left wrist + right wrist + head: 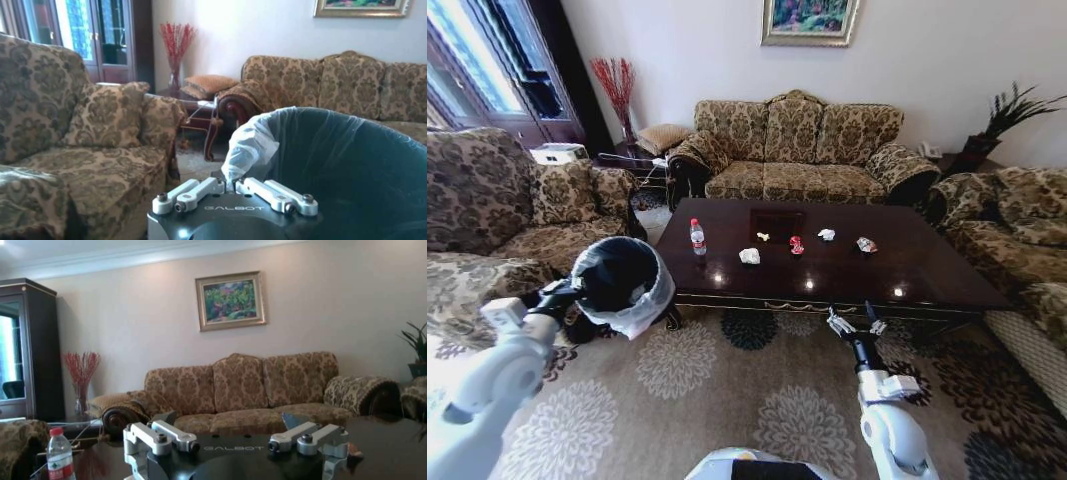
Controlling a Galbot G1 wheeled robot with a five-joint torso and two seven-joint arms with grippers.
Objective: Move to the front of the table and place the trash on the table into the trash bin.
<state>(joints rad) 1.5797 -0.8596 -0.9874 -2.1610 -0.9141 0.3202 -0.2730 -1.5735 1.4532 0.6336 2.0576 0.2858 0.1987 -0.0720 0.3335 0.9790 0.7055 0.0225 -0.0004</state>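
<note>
Glossy dark-brown table (pixel 907 270) across centre of head view, litter along its middle: clear bottle (pixel 697 238) at centre-left, white wad (pixel 749 256), yellowish scrap (pixel 763 237), red wrapper (pixel 796 245), second white wad (pixel 826 234), multicoloured wrapper (pixel 865 244). Trash bin (pixel 617 275) at left-centre, off the table's left corner, held up by left gripper (pixel 575 292), clamped on rim and liner. Right gripper (pixel 855 322) at lower centre-right, short of the gold front edge, fingers spread, nothing held. Left wrist view: left gripper (pixel 233 186) at bottom centre, pinched tight on a fold of the white liner (pixel 250 145), dark bin interior at right. Risk, judged: thin plastic could slip or tear, tilting or dropping the bin. Right wrist view: right gripper (pixel 233 432) wide open and empty at bottom; bottle (pixel 59 454) at lower left. Risk, judged: upright bottle likely to topple and roll if brushed; small wads apt to skid on polished wood.
</note>
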